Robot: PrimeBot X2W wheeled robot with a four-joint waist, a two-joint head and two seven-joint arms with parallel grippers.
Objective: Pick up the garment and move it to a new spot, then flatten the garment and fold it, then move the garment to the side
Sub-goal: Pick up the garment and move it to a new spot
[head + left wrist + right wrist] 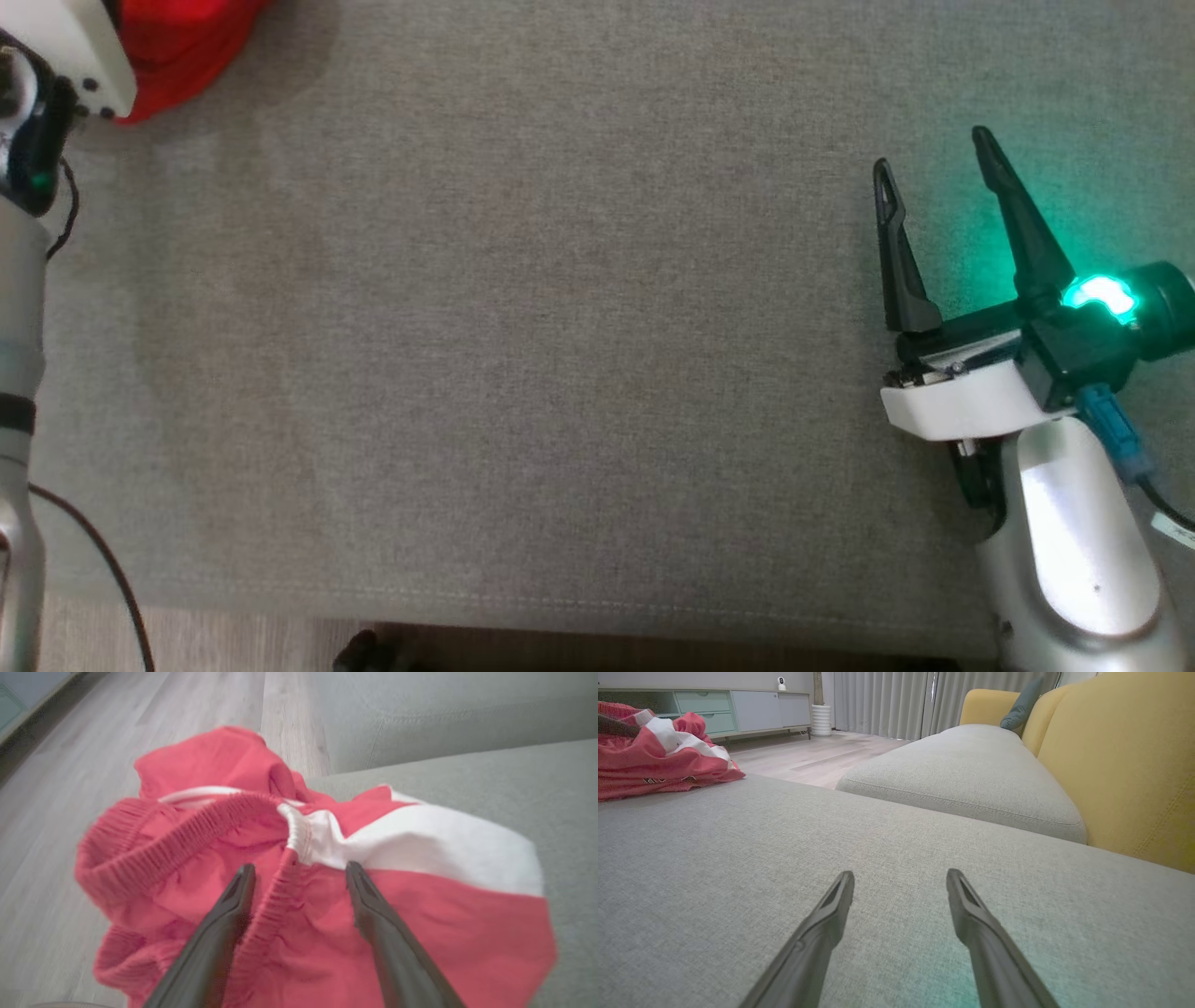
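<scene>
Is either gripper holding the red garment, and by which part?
Nothing is held. The left gripper, jaws open, faces the garment at its waistband; the right gripper, jaws open, is over bare cushion.

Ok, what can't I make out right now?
Head view: garment mostly cut off by the top edge and hidden behind the left arm's casing.
Left wrist view: garment blurred; whether the left tool touches it is unclear.
Right wrist view: garment cut off at the left edge.
</scene>
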